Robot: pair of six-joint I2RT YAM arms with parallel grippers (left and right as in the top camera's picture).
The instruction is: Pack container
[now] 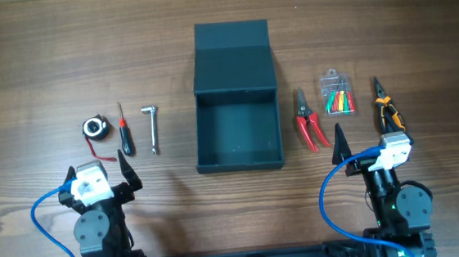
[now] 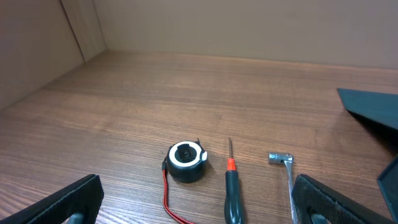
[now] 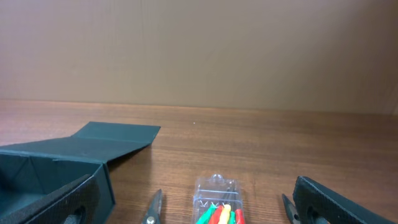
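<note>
The dark teal-grey container (image 1: 238, 132) stands open in the middle of the table, its flap lid (image 1: 233, 58) folded flat behind it; it also shows in the right wrist view (image 3: 56, 171). It looks empty. My left gripper (image 1: 102, 173) is open and empty, near the table's front edge, just short of the tape measure (image 2: 186, 162), screwdriver (image 2: 232, 186) and socket wrench (image 2: 285, 171). My right gripper (image 1: 370, 142) is open and empty, just short of the red-handled cutters (image 1: 309, 122), the clear case of coloured parts (image 3: 217, 202) and the orange-handled pliers (image 1: 387, 108).
Left of the container lie a black tape measure (image 1: 94, 128) with a red cord, a screwdriver (image 1: 122, 130) and an L-shaped wrench (image 1: 152, 126). Right of it lie the cutters, the clear case (image 1: 337, 92) and the pliers. A wall stands behind the table.
</note>
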